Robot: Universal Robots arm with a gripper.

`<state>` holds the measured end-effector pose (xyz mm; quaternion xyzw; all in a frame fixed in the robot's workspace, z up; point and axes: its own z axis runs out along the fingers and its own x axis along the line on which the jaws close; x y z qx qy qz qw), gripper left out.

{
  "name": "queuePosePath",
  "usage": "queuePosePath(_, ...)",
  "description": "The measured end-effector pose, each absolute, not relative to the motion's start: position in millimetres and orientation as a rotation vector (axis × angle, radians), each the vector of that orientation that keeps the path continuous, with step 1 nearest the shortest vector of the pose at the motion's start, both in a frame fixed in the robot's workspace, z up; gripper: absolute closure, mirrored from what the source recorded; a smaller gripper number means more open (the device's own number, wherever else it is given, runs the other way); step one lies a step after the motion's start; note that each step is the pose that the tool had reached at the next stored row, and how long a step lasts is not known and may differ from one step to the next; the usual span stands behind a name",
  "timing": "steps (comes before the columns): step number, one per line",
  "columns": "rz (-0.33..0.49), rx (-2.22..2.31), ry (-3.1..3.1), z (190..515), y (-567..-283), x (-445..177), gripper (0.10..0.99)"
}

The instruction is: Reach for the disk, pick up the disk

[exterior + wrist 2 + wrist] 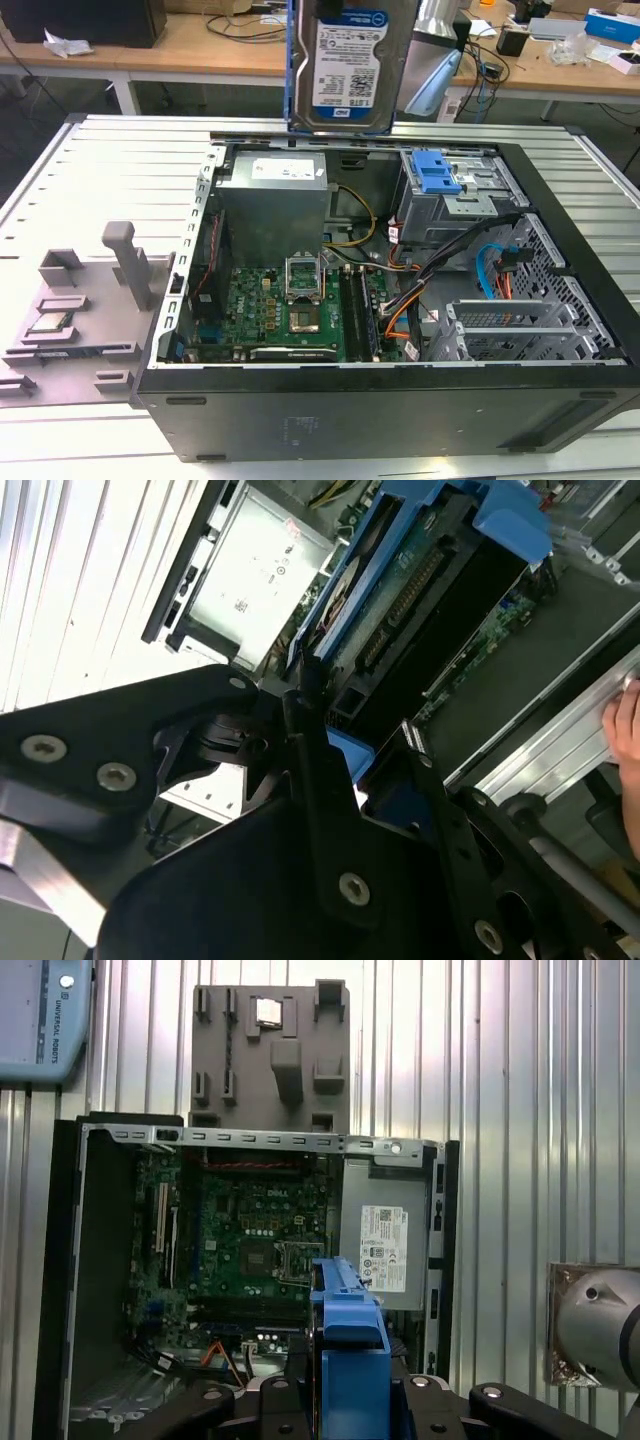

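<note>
The disk point(345, 60), silver with a white-and-blue label and a blue frame, hangs upright above the far side of the open computer case point(600, 300), clear of it. In the second wrist view the disk point(420, 580) appears edge-on, circuit side showing, and my gripper point(365, 760) is shut on its near end with one black finger on each side. In the first wrist view the blue frame of the disk point(345, 1330) rises from between the black fingers point(285, 1385) of my gripper point(350, 1395), above the case interior.
Inside the case lie the grey power supply point(275, 195), the motherboard point(290, 305), a drive cage with a blue latch point(437, 172) and loose cables. A grey fixture plate point(90, 290) lies on the ribbed table at the exterior view's left. A person's hand point(625, 720) rests near the case edge.
</note>
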<state>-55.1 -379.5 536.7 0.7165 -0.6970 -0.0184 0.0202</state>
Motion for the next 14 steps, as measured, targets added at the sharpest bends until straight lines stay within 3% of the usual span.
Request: queuePosePath(14,-0.058,2.221,-2.160,537,-378,4,0.722)
